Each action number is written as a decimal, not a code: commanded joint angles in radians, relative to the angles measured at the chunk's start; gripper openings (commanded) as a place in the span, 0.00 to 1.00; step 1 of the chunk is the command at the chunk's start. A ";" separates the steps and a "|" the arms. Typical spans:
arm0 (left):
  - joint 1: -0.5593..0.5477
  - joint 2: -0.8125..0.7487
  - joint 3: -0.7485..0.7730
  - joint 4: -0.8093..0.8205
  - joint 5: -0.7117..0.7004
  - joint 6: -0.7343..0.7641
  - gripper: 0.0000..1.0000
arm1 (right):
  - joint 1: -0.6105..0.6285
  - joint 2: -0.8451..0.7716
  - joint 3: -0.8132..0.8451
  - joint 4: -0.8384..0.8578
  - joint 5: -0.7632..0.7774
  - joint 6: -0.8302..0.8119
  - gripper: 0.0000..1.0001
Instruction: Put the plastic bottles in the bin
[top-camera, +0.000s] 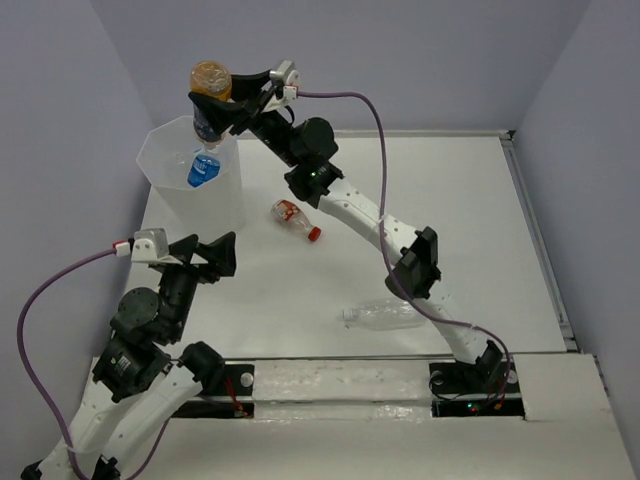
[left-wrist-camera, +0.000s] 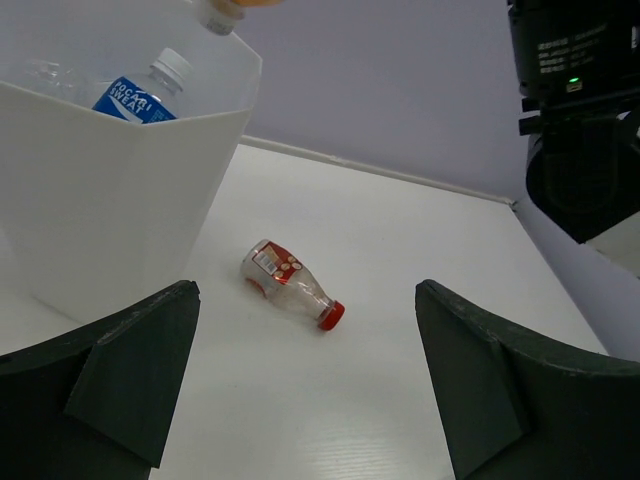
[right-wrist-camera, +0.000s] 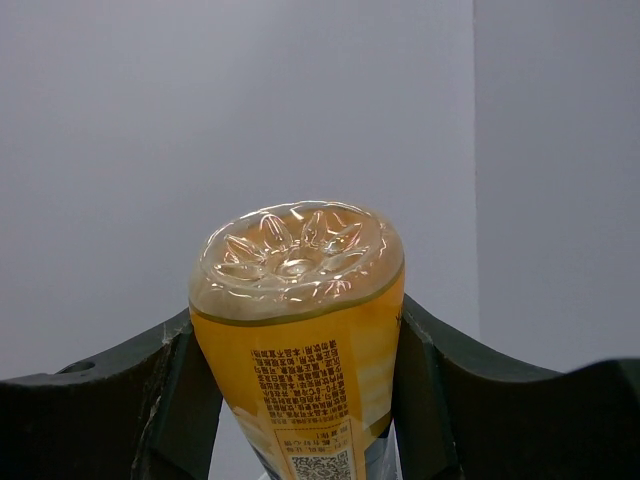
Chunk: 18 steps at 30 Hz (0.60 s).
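My right gripper is shut on the orange bottle with the yellow label and holds it upside down over the bin; its base shows in the middle of the right wrist view. A blue-labelled bottle lies inside the bin, also seen in the left wrist view. A red-labelled bottle with a red cap lies on the table right of the bin, also in the left wrist view. A clear bottle lies nearer the front. My left gripper is open and empty.
The white table has a raised rim along its right edge. Grey walls close in the back and sides. The right arm stretches diagonally across the table above the clear bottle.
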 joint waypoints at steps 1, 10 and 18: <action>0.006 -0.018 -0.010 0.011 -0.054 -0.013 0.99 | -0.015 0.021 -0.024 0.212 0.087 0.137 0.38; 0.011 0.003 -0.011 0.032 -0.005 0.005 0.99 | -0.028 0.085 -0.041 0.126 0.069 0.219 0.67; 0.012 0.037 -0.010 0.043 0.023 0.006 0.99 | -0.028 -0.033 -0.195 0.002 0.049 0.144 0.95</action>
